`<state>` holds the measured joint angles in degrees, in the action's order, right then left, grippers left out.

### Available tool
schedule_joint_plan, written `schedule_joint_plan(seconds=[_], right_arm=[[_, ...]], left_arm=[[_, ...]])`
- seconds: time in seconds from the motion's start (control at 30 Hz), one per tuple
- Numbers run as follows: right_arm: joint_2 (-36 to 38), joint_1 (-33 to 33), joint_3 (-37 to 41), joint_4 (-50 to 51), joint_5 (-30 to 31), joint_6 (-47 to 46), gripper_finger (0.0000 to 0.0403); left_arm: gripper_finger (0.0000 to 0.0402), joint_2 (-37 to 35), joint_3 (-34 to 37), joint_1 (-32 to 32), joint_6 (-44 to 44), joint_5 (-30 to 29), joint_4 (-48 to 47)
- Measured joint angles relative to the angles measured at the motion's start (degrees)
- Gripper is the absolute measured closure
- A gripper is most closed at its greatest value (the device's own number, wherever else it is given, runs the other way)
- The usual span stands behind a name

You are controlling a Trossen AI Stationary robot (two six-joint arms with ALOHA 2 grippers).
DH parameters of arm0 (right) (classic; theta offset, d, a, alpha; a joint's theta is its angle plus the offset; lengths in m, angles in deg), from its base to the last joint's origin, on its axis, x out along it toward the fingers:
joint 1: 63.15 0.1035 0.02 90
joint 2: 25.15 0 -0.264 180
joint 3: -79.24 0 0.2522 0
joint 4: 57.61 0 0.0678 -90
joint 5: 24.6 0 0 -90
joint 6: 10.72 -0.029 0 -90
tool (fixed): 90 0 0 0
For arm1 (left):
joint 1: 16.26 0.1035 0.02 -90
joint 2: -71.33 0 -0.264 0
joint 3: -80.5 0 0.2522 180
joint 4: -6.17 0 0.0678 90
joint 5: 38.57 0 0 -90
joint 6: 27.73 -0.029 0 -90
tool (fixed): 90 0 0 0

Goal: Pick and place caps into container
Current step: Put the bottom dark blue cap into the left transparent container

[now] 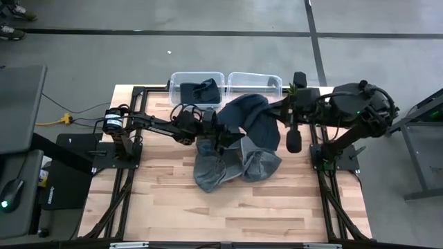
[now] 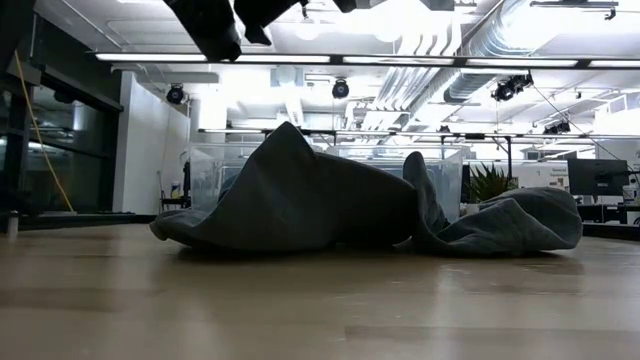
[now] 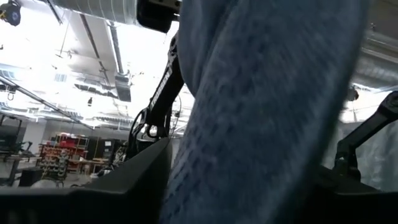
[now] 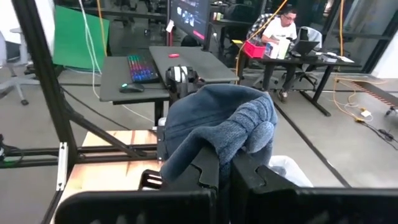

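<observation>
Blue cap (image 4: 217, 127) is draping over my right gripper (image 4: 225, 163), jaws clenched on its fabric, just short of the empty bin (image 1: 255, 84). My left gripper (image 1: 220, 133) is closing on the same cap's opposite end.

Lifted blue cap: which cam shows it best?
The high view: the blue cap hangs between the left tool and right tool, above the grey caps. Right wrist shows one pinched end; left wrist only close fabric; low view misses it.
</observation>
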<state>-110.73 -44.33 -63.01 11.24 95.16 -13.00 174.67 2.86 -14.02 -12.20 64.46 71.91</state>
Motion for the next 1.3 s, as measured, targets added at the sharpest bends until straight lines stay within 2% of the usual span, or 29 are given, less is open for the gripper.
schedule_joint_plan(seconds=[0.2, 0.43, 0.7, 0.83, 0.93, 1.1, 1.3], right_arm=[[0.0, -1.31, 0.0, 0.4, 0.12, -0.12, 0.0403], [0.0, -1.61, 0.0, 2.49, 0.52, -0.64, 0.0403], [0.0, -1.61, 0.0, 4.22, 1.74, -1.65, 0.0401], [0.11, -1.61, 0.0, 4.35, 1.76, -1.25, 0.0384], [0.43, -1.61, 0.0, 4.62, 2.51, -0.44, 0.0357], [0.83, -1.61, 0.0, 6.66, 4.53, 0.79, 0.029], [2.51, -1.63, -0.03, 10.93, 10.32, -0.82, 0.0212]], left_arm=[[0.0246, 0.01, 0.0, 0.0, 1.27, 0.01, -0.02], [0.0383, 0.01, 0.0, 0.02, 1.31, -1.6, -4.02], [0.0392, -0.04, 0.02, 0.04, 1.31, -3.39, -6.65], [0.0393, -0.08, 0.02, 0.04, 1.31, -3.78, -7.77], [0.0393, -0.1, 0.02, 0.04, 1.33, -3.77, -8.72], [0.0393, -0.17, 0.02, 0.45, 1.4, -4.32, -10.52], [0.0394, -0.56, 0.1, 2.39, 2.25, -3.02, -15.62]])
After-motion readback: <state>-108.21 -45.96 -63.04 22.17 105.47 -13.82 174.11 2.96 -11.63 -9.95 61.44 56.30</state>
